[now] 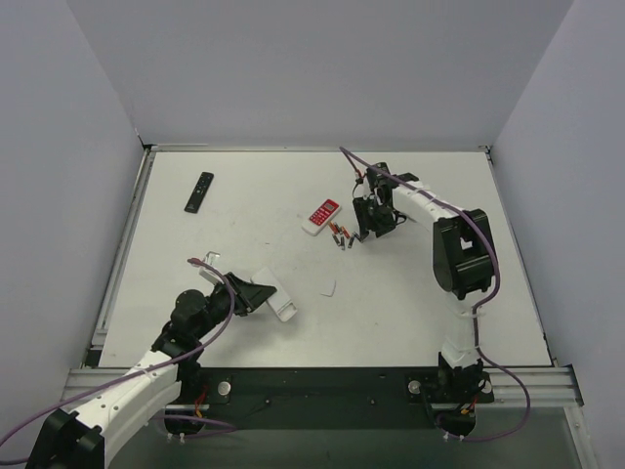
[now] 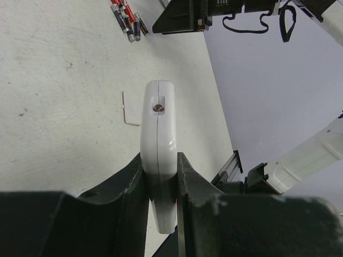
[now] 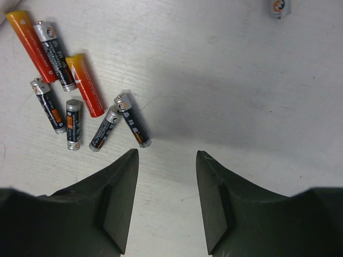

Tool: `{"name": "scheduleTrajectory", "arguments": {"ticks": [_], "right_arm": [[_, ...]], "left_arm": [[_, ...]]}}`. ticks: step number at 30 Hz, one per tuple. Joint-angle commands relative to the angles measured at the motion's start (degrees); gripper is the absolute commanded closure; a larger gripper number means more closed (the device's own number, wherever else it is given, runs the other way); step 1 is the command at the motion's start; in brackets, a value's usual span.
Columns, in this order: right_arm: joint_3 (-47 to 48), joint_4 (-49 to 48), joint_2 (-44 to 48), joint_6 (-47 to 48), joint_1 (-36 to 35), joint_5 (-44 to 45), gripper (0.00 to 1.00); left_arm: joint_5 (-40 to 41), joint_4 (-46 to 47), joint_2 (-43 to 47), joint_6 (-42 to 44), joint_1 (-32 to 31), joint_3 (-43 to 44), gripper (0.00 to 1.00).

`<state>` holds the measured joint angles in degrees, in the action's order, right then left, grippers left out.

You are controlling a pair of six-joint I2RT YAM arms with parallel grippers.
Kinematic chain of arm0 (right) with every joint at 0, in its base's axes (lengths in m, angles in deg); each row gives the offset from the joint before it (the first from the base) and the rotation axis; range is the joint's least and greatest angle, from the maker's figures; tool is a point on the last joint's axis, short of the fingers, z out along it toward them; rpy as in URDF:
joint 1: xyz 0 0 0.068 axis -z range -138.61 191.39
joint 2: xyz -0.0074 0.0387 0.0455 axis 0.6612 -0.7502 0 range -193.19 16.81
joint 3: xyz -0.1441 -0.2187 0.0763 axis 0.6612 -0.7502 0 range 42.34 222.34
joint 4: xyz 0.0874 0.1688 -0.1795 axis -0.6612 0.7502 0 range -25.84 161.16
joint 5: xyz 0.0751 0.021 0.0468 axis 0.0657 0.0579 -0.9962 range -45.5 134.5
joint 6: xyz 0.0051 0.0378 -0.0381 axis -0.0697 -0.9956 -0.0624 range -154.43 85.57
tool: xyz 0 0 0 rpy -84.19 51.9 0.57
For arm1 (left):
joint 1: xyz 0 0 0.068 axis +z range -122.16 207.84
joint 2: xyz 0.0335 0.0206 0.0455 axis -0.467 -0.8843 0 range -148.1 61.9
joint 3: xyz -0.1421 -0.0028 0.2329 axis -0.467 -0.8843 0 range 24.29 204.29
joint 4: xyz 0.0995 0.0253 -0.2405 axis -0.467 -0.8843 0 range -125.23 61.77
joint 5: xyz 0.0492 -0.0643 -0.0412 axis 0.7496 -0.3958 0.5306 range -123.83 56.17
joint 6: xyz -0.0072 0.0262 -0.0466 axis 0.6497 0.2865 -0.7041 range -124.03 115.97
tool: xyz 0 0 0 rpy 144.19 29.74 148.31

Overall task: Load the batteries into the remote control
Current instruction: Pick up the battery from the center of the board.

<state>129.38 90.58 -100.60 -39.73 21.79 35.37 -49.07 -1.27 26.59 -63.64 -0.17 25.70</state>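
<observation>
My left gripper (image 1: 256, 295) is shut on the white remote control (image 1: 278, 298) and holds it on edge well above the table. In the left wrist view the remote (image 2: 159, 123) stands edge-on between my fingers (image 2: 190, 187), a small round window on its end. Several batteries (image 1: 340, 234) lie loose beside the red-and-white remote. In the right wrist view they (image 3: 80, 101) lie scattered just ahead and left of my open, empty right gripper (image 3: 166, 155), which hovers over bare table. One more battery (image 3: 278, 7) lies apart at the top right.
A red-and-white remote (image 1: 320, 216) lies by the batteries. A slim black remote (image 1: 199, 191) lies at the far left. A small white cover plate (image 1: 329, 288) lies flat right of the held remote; it also shows in the left wrist view (image 2: 131, 107).
</observation>
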Motion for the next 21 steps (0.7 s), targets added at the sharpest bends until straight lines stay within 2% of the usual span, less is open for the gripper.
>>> {"name": "scheduleTrajectory", "arguments": {"ticks": [1,9,16,21], "right_arm": [[3.1,4.6,-1.0,4.0,-1.6,-2.6,0.57],[6.4,5.3,-4.6,4.6,-2.2,-2.4,0.59],[8.9,7.5,-7.4,6.3,-3.0,0.6,0.70],[10.2,8.7,-9.5,7.8,-4.1,3.9,0.72]], "left_arm": [[-1.3,3.0,-0.5,1.3,0.3,2.1,1.00],[-2.1,3.2,-1.0,0.7,0.3,2.1,1.00],[-2.0,2.5,-0.4,0.7,0.3,1.9,1.00],[-2.1,2.5,-0.5,0.6,0.3,1.9,1.00]]}}
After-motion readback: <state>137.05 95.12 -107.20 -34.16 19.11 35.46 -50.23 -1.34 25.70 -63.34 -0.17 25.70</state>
